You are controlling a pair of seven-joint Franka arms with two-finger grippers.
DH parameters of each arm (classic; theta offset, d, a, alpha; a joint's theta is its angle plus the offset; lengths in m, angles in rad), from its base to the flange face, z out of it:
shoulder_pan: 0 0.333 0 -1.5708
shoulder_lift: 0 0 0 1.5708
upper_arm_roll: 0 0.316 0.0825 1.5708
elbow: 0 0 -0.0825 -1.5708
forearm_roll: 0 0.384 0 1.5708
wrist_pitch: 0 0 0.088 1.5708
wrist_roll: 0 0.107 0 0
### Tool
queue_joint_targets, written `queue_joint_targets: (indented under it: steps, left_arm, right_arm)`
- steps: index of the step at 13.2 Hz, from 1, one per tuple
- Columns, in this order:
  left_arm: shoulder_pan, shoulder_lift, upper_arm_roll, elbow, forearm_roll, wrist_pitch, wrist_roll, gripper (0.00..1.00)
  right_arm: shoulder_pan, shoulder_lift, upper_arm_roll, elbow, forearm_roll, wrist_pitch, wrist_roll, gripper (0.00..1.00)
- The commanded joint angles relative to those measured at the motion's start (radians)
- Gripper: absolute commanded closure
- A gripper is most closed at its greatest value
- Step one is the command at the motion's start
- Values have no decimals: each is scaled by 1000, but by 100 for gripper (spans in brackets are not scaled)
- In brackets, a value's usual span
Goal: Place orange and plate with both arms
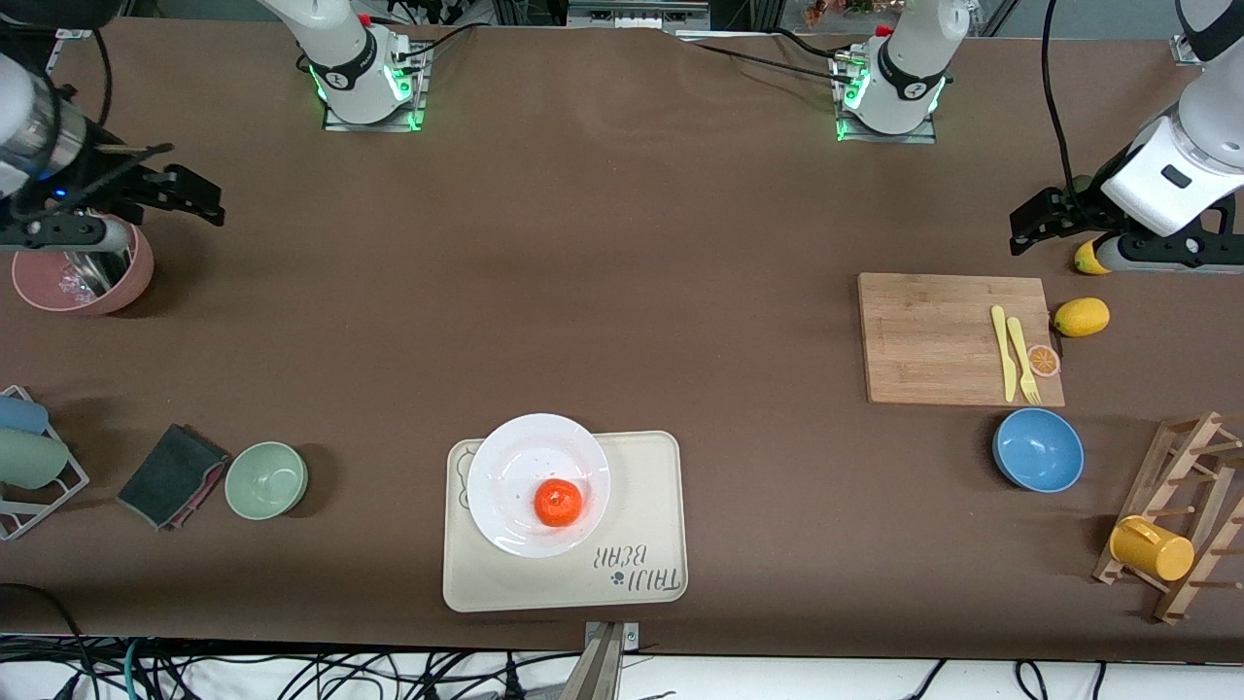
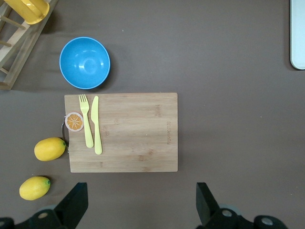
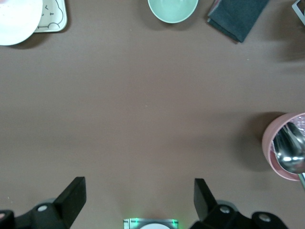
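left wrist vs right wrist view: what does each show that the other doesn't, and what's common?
Only the left wrist view: the cutting board carrying a yellow fork, knife and orange slice, the blue bowl, two lemons, the yellow mug on the wooden rack.

Only the right wrist view: the plate, green bowl, dark cloth, pink bowl holding a metal ladle.

Both: the brown table, an edge of the cream tray, and that arm's own open gripper, left gripper, right gripper. Neither shows the orange.
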Motion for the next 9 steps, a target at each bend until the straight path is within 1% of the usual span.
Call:
queue_joint_targets:
  steps: [1, 3, 9]
  left_arm:
    - [10, 8, -4, 23, -20, -20, 26, 0]
    - [10, 8, -4, 22, -20, -20, 26, 0]
    - [10, 8, -5, 23, -20, -22, 27, 0]
  right_arm:
    - [24, 18, -26, 56, -12, -71, -17, 0]
    - [24, 19, -37, 55, -15, -72, -15, 0]
    - [22, 44, -29, 62, -15, -71, 1, 0]
